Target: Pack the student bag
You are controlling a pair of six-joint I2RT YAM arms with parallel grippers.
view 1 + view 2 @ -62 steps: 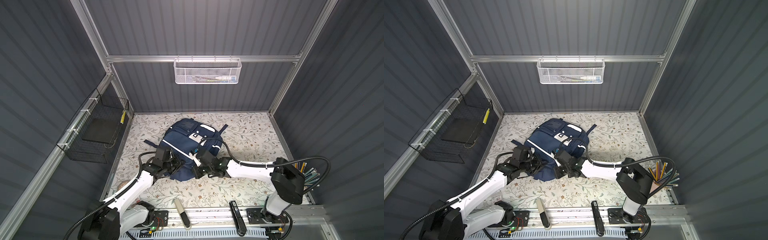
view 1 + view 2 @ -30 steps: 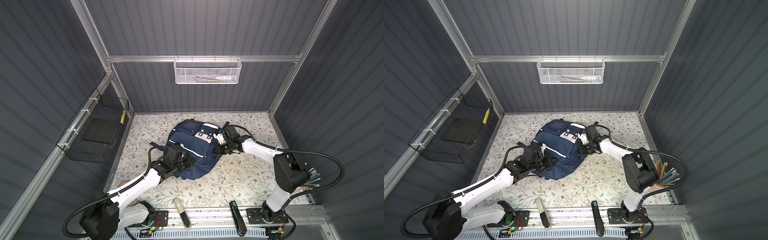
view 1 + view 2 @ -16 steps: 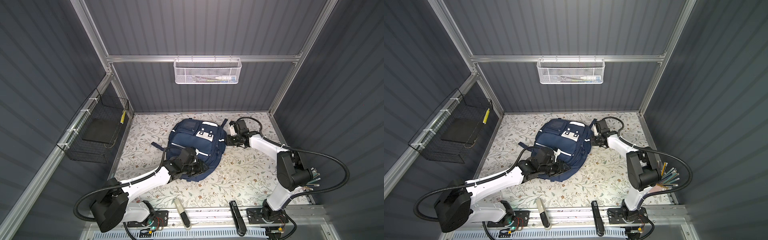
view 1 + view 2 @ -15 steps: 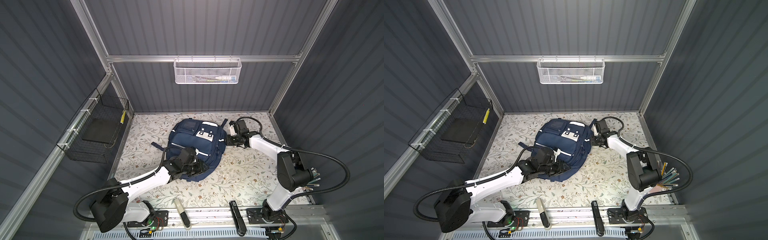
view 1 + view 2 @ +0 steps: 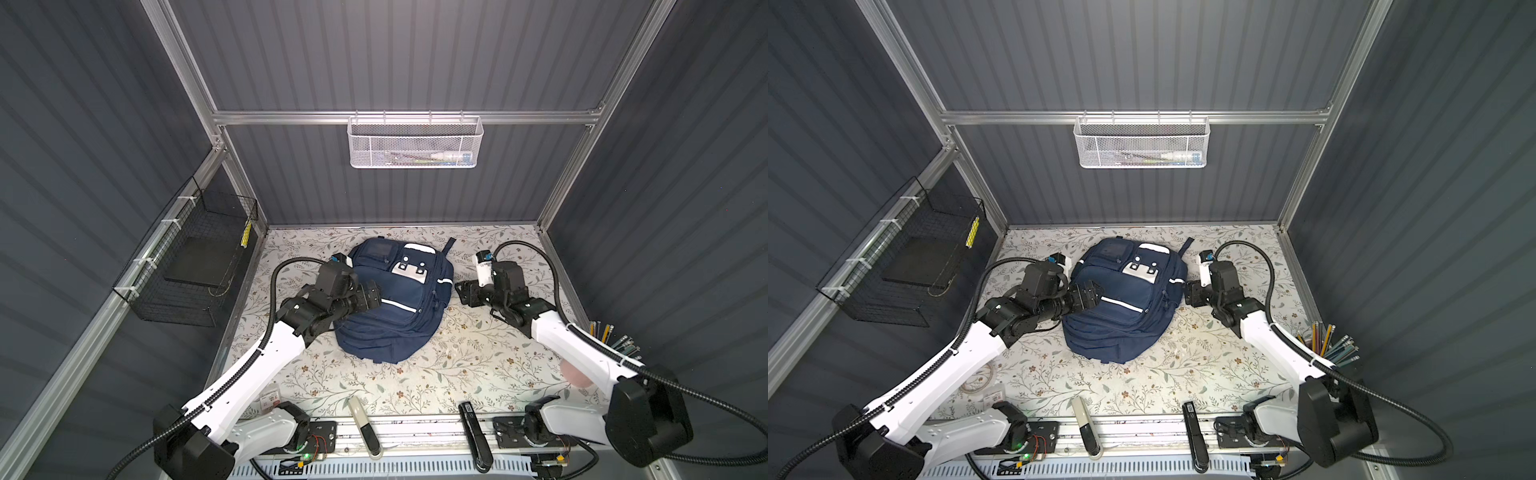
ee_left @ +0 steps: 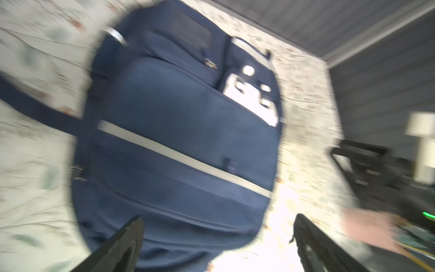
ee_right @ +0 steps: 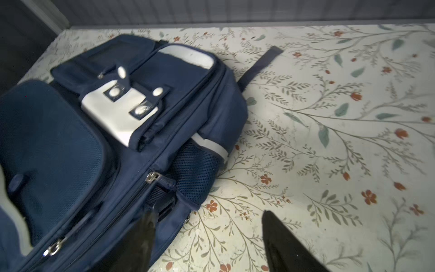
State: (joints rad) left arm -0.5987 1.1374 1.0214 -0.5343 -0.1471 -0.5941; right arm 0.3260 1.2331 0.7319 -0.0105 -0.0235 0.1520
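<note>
Flat-lying student bag point(image 5: 395, 307), left gripper point(image 5: 370, 296) and right gripper point(image 5: 462, 291) at its sides, both spread and empty; an unbraced tug on a zip point(image 7: 152, 177) may drag the limp fabric.

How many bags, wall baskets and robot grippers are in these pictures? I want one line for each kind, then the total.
student bag: 1
wall baskets: 2 (white mesh basket, black wire basket)
grippers: 2 (left gripper, right gripper)
total: 5
</note>
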